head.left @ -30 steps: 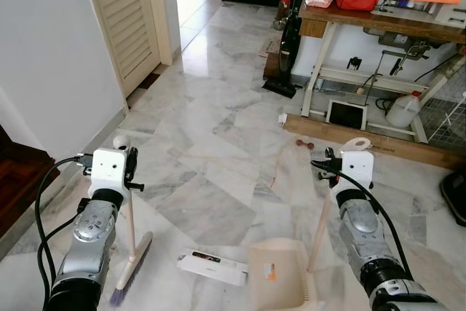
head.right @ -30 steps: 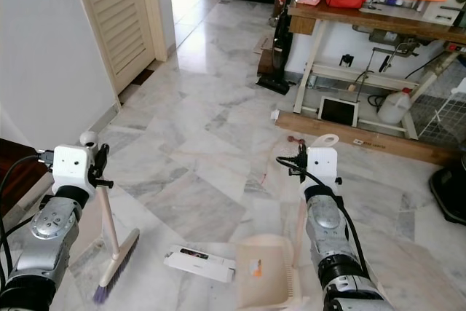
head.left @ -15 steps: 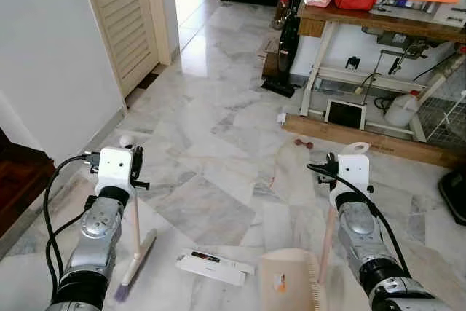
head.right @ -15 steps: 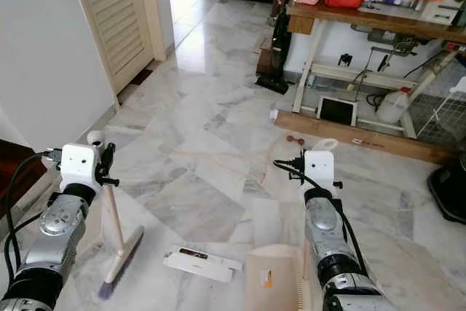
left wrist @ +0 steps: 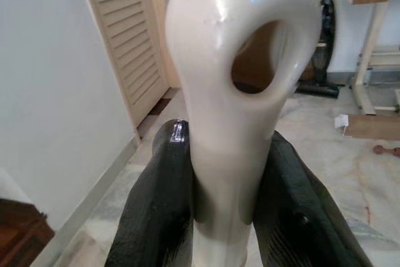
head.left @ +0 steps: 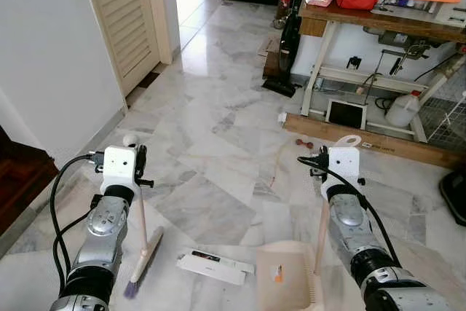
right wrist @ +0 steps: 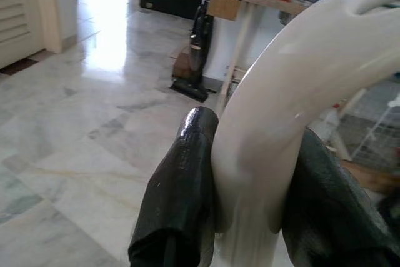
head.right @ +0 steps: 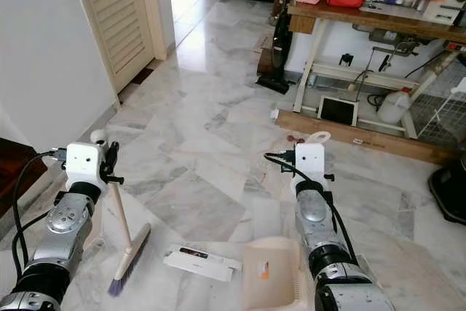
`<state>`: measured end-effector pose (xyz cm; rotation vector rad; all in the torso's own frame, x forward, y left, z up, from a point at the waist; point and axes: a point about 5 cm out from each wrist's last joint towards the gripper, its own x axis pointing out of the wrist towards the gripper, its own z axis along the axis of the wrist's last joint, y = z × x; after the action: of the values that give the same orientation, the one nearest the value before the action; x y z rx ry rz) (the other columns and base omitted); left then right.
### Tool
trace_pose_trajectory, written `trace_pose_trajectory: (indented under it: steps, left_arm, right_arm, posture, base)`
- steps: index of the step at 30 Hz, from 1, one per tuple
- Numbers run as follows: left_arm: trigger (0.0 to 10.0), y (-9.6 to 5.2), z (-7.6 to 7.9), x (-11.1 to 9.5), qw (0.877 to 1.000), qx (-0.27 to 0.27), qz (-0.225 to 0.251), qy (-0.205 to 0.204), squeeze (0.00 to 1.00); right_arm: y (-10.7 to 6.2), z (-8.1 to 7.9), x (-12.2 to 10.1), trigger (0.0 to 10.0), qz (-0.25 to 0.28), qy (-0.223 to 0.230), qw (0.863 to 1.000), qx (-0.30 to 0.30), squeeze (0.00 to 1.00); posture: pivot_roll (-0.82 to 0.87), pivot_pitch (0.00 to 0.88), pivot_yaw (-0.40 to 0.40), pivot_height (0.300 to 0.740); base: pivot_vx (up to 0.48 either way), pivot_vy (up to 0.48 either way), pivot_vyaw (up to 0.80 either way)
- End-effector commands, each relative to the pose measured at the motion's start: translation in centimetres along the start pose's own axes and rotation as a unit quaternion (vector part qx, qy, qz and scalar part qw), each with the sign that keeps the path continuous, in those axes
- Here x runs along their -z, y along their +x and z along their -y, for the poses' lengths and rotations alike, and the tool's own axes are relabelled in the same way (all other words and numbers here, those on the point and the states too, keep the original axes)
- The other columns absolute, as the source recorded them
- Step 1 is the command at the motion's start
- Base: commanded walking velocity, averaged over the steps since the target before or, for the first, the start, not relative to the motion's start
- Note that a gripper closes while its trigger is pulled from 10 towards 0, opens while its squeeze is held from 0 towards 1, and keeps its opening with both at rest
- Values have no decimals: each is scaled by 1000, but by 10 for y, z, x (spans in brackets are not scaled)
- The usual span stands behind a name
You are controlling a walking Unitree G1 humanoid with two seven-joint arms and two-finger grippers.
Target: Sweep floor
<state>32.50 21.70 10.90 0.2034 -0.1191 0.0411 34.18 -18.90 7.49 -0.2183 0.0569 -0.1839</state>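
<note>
My left gripper [left wrist: 222, 179] is shut on the cream handle of a small broom [head.left: 142, 232], whose bristle head [head.left: 144, 270] rests on the marble floor at the lower left. My right gripper [right wrist: 244, 186] is shut on the upright handle of a cream dustpan [head.left: 284, 279], which sits on the floor at the bottom centre-right. Between the broom head and the dustpan, a flat white box [head.left: 213, 266] lies on the floor. The looped ends of both handles stick up past the black fingers [left wrist: 156, 198] in the wrist views.
A louvred door [head.left: 124, 12] and white wall stand on the left. A wooden table [head.left: 378, 23] with a red bag, a vacuum [head.left: 285, 56], a plank [head.left: 364, 140] and a jug [head.left: 403, 109] lie ahead to the right. A small dark item [head.left: 303, 144] lies near the plank.
The broom head has swung right, closer to the white box. The dustpan has stayed about where it was on the floor. The right wrist barely moved.
</note>
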Motion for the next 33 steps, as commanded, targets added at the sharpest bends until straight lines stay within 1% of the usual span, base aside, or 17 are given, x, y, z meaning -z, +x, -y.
trace_pose_trajectory:
  steps: [1, 6, 11, 12, 14, 15, 18, 26, 30, 33]
  left_arm:
    - [10000, 7, -10, -11, 1000, -19, 25, 1, 0]
    - [10000, 9, -12, -15, 999, -31, 34, -8, 0]
    - [10000, 11, -7, -15, 998, -41, 35, -36, 0]
    - [10000, 12, -4, -14, 997, -43, 33, -51, 0]
    - [10000, 13, -1, -12, 997, -43, 27, -62, 0]
    - [10000, 13, 2, -11, 996, -43, 23, -74, 0]
    - [10000, 14, 3, -10, 995, -45, 21, -90, 0]
    - [10000, 14, -1, -12, 994, -46, 29, -92, 0]
    - [10000, 14, -5, -18, 994, -46, 40, -90, 0]
    - [10000, 15, -7, -30, 993, -41, 63, -88, 0]
  right_arm:
    - [6, -1, -11, 10000, 18, 0, 1000, 6, 0]
    - [6, -7, -14, 10000, 24, 10, 1000, 0, 0]
    - [5, -17, -17, 10000, 29, 19, 999, -8, 0]
    - [5, -20, -18, 10000, 28, 18, 999, -9, 0]
    - [5, -23, -17, 10000, 25, 18, 999, -11, 0]
    - [5, -25, -17, 10000, 22, 16, 1000, -12, 0]
    - [5, -25, -17, 10000, 23, 12, 1000, -11, 0]
    - [2, -22, -10, 10000, 12, -7, 1000, 0, 0]
    - [0, -25, -7, 10000, 6, -17, 1000, 3, 0]
    - [-1, -29, -6, 10000, 3, -24, 1000, 3, 0]
  posture:
    - [63, 28, -75, 740]
    - [80, 46, -83, 740]
    - [84, 66, -92, 740]
    - [87, 71, -92, 740]
    - [89, 76, -94, 740]
    - [93, 79, -95, 740]
    - [94, 88, -97, 740]
    - [107, 106, -98, 740]
    - [115, 116, -99, 740]
    - [128, 121, -101, 740]
  base:
    - [0, 0, 0]
    - [0, 0, 0]
    - [0, 0, 0]
    - [0, 0, 0]
    - [0, 0, 0]
    - [0, 0, 0]
    - [0, 0, 0]
    - [0, 0, 0]
    - [0, 0, 0]
    - [0, 0, 0]
